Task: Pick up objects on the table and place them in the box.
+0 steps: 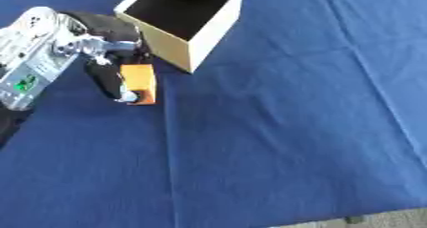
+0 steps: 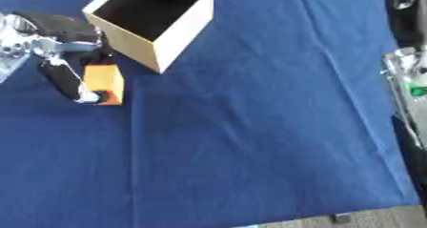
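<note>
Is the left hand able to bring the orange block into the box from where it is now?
Probably yes. The left hand is already at the orange block, fingers alongside it, and the box stands right beside it with its top open. Nothing lies between them; only the box wall must be cleared by lifting.

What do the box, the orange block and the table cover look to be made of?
Box: probably cardboard, with matte tan walls and thin straight edges; its top is open. Orange block: a smooth, flat-faced solid, either plastic or painted wood; the look leaves it open. The left hand is closed round it. Table cover: blue cloth, matte, with creases and fold lines.
</note>
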You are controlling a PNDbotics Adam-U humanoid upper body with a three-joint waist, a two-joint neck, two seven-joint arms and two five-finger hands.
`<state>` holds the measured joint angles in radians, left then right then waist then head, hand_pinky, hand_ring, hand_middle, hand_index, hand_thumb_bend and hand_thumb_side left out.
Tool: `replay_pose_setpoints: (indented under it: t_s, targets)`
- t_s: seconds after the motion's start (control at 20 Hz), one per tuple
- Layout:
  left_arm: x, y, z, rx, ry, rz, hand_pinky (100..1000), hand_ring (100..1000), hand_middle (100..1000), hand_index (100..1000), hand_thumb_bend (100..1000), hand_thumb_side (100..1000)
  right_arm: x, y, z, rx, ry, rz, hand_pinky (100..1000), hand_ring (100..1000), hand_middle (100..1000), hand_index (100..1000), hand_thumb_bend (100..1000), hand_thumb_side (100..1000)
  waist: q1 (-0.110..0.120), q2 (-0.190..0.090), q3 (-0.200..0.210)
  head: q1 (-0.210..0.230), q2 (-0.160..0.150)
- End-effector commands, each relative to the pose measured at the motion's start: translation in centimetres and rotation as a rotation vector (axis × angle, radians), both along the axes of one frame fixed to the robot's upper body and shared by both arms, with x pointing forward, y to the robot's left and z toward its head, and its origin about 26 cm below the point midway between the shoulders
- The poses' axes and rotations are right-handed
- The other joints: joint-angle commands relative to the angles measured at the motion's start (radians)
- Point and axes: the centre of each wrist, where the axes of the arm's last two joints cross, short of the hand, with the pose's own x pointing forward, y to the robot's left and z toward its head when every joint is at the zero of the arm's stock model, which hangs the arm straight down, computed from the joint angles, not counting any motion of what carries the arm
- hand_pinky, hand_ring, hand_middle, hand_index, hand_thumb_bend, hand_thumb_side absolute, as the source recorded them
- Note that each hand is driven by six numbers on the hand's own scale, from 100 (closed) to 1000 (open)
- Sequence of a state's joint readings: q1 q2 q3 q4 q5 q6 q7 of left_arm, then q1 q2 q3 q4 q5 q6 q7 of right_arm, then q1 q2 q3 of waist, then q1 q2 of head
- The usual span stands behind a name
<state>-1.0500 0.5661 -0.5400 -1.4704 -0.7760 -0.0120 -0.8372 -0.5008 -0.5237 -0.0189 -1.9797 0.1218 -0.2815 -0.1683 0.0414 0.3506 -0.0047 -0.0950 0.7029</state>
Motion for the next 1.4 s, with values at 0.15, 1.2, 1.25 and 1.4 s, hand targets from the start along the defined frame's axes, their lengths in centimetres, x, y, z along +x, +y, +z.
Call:
replay_pose_setpoints:
  t_s: [0.15,1.2,1.25,1.4]
  targets:
    - [-1.9,1.1,4.3,-0.094,-0.107,-0.009,338,467,345,463,100,354,-0.5,-0.2,0.9,-0.009,-0.035,-0.003,803,731,657,768,100,874,0.000,-0.029,0.000,-0.002,0.000]
    - [-1.0,1.6,11.8,-0.354,-0.364,0.026,312,451,336,443,100,264,-0.4,0.4,2.0,-0.018,-0.075,0.019,804,731,654,768,100,878,0.023,0.010,-0.117,0.086,-0.082]
    - [-0.7,1.6,11.9,-0.362,-0.380,0.032,308,449,334,440,100,257,-0.4,0.4,2.1,-0.018,-0.077,0.021,803,731,654,768,100,879,0.025,0.014,-0.125,0.091,-0.088]
    - [0.2,1.7,12.0,-0.376,-0.427,0.051,294,441,331,434,100,251,-0.4,0.5,2.2,-0.017,-0.080,0.029,803,730,653,767,100,881,0.030,0.022,-0.142,0.102,-0.099]
